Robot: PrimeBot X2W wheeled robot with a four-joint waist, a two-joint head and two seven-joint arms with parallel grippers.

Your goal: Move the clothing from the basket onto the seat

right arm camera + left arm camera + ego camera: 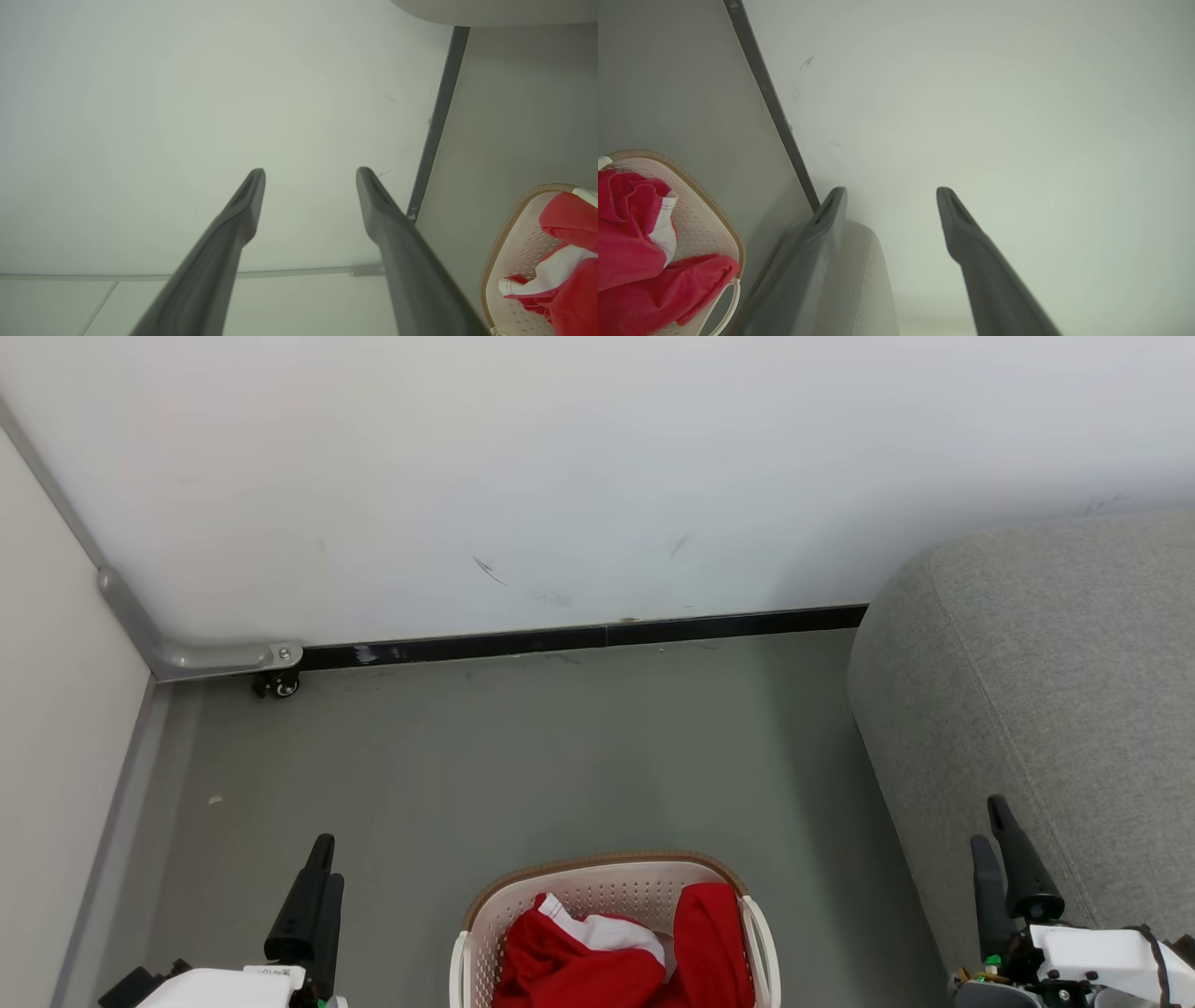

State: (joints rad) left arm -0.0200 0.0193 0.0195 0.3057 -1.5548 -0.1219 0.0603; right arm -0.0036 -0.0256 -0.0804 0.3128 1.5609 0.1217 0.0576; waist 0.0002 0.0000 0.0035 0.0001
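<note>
Red-white clothing (569,963), cream perforated brown-rimmed basket (607,889), grey woven seat (1046,691)

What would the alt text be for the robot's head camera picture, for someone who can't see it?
A cream-white laundry basket holding crumpled red clothing with white trim sits on the grey floor at bottom centre, between the robot's left gripper and right gripper, fingers pointing up. A light grey sofa stands at right; a white wall runs behind.

Left of seat (1055,691) stands basket (597,870) holding clothing (569,971).
</note>
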